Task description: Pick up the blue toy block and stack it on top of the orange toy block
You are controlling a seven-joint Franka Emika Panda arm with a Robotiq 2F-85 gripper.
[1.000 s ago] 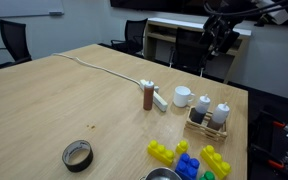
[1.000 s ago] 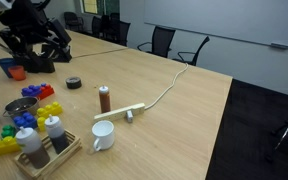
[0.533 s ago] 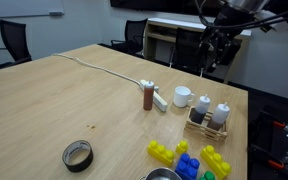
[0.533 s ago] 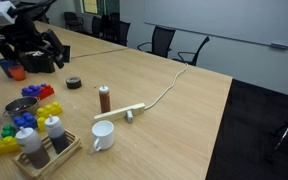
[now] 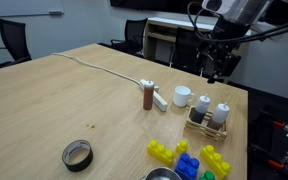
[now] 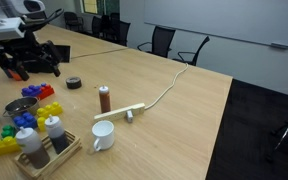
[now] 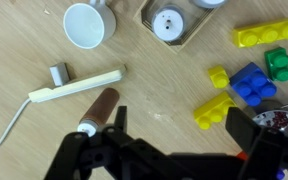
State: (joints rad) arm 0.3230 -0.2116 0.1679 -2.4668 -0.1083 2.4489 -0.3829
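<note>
The blue toy block [image 7: 252,82] lies on the wooden table among yellow bricks [image 7: 216,108] and a small green brick [image 7: 279,66]. It also shows in an exterior view [image 5: 187,165] near the table's front edge. My gripper [image 7: 179,135] is open and empty. It hangs well above the table in both exterior views [image 5: 217,65] [image 6: 34,65], apart from the blocks. A small orange thing [image 6: 17,72] shows beside the gripper, partly hidden; I cannot tell whether it is the orange block.
A white mug [image 7: 89,25], a wooden tray with shakers [image 5: 209,115], a brown cylinder [image 7: 102,108], a white power strip with cable [image 7: 74,87], a black tape roll [image 5: 77,155] and a metal bowl [image 5: 162,174] stand on the table. Office chairs [image 5: 14,40] line the far edges.
The gripper has come down and moved in over the table near the tray and mug. The objects on the table have not moved.
</note>
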